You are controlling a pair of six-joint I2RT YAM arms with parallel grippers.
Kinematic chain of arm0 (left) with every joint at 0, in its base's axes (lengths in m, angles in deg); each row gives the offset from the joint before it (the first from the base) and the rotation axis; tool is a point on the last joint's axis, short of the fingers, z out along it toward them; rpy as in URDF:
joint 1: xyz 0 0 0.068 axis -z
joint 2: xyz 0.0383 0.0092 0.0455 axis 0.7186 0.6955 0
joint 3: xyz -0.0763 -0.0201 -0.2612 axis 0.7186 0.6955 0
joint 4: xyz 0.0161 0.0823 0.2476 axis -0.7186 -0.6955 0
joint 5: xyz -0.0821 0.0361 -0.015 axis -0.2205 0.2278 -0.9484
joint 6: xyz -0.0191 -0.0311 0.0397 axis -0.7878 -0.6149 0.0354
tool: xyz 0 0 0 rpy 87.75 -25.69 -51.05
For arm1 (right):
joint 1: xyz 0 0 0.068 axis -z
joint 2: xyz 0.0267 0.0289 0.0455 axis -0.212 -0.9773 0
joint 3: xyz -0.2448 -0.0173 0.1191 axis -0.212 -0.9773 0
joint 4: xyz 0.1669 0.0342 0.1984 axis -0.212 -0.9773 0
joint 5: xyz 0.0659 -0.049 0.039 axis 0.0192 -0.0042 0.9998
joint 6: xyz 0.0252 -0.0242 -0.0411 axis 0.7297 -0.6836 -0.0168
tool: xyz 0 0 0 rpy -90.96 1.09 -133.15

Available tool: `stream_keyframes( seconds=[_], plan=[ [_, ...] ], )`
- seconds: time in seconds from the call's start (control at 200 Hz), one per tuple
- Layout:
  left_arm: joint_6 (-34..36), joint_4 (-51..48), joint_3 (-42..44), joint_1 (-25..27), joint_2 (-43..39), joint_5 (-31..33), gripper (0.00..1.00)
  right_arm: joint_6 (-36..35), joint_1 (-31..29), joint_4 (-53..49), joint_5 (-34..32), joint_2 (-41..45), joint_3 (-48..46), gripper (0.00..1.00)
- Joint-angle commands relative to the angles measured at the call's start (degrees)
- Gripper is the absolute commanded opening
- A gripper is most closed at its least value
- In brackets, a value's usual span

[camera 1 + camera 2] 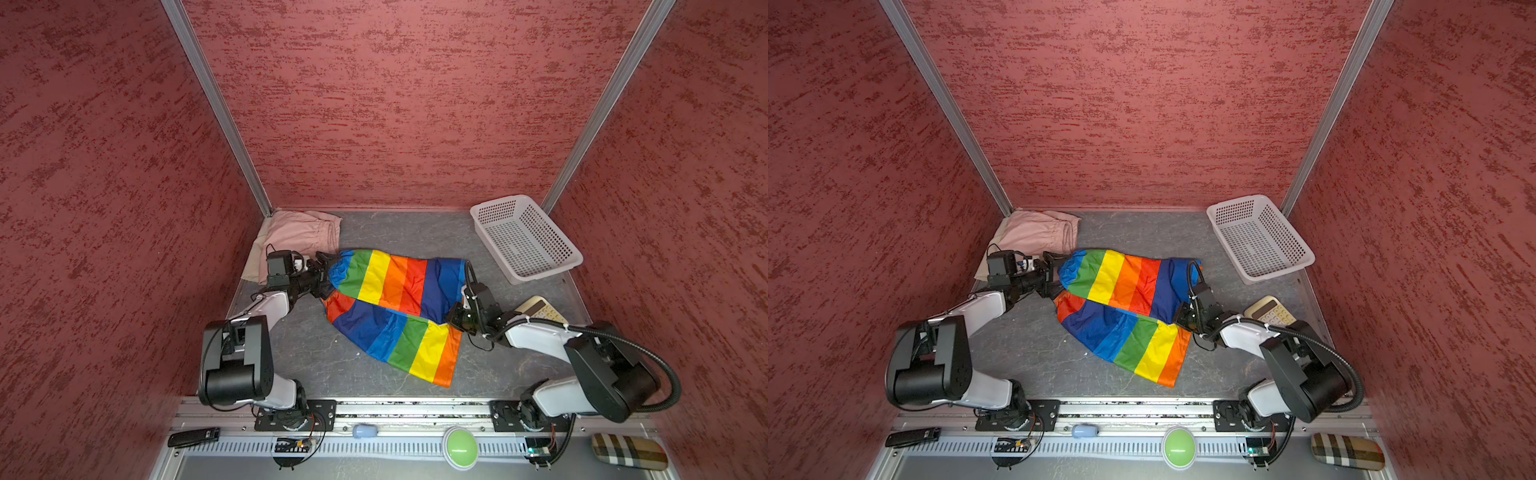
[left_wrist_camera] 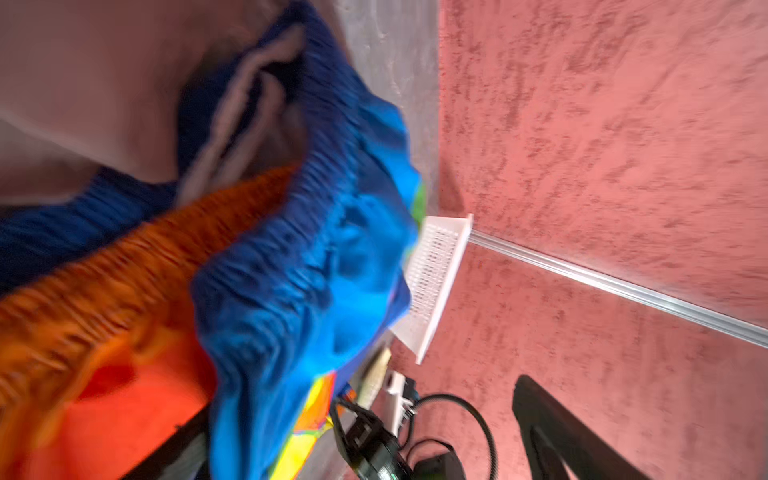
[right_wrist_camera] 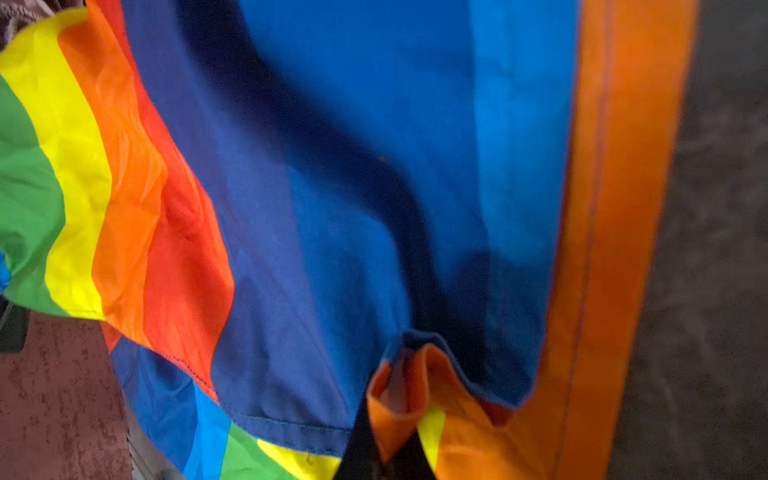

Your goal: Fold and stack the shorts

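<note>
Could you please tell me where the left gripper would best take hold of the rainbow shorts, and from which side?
Probably the rainbow shorts' gathered waistband, coming from the left in the top views, where the open left gripper sits. It bunches into a thick ridge the jaws can pinch, opposite the leg hem the right gripper is shut on.

Evenly lit top views — wrist views motion-blurred.

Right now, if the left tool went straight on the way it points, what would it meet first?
The shiny rainbow-striped cloth shorts: the left tool points right at their gathered blue waistband, which looks to sit between its spread jaws; contact unclear.
</note>
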Motion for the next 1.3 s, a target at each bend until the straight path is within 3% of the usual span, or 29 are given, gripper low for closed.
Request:
stream_keyframes(
  seconds=[0.0, 0.125, 0.245, 0.466, 0.571, 0.997, 1.117, 1.222, 1.298],
  plan=[
    [-13.84, 6.66, 5.17, 0.08, -5.26, 2.82, 0.99, -4.1, 3.98, 1.84, -0.59, -2.85, 5.37, 0.0],
    [-25.35, 14.07, 11.68, 3.51, -7.8, 8.93, 0.99, -7.91, 7.64, -0.87, 0.12, -5.93, 12.69, 0.0],
    [-30.88, 22.73, 15.55, 6.23, -5.46, 12.44, 0.99, -10.12, 9.81, -3.36, 1.34, -8.08, 18.61, 0.0],
    [-33.51, 27.52, 20.0, 8.24, -3.6, 19.33, 1.0, -10.71, 10.33, -4.04, 2.9, -6.78, 20.83, 0.0],
    [-34.63, 31.02, 21.47, 8.49, -1.8, 23.06, 0.95, -9.96, 10.36, -2.74, 3.2, -5.52, 19.23, 0.0],
    [-33.55, 57.69, 22.3, 13.12, 16.6, 30.49, 0.41, -8.58, 10.53, -0.81, 4.97, -4.25, 17.83, 0.0],
    [-32.79, 62.46, 22.94, 13.34, 19.31, 30.87, 0.23, -8.44, 10.59, -1.05, 5.45, -4.89, 18.84, 0.0],
    [-32.02, 63.16, 20.69, 13.18, 20.04, 29.85, 0.0, -8.62, 11.18, -2.77, 5.74, -4.81, 20.95, 0.0],
    [-31.72, 61.63, 17.51, 12.79, 19.53, 28.02, 0.0, -8.62, 11.73, -4.73, 6.13, -3.69, 23.3, 0.0]
  ],
)
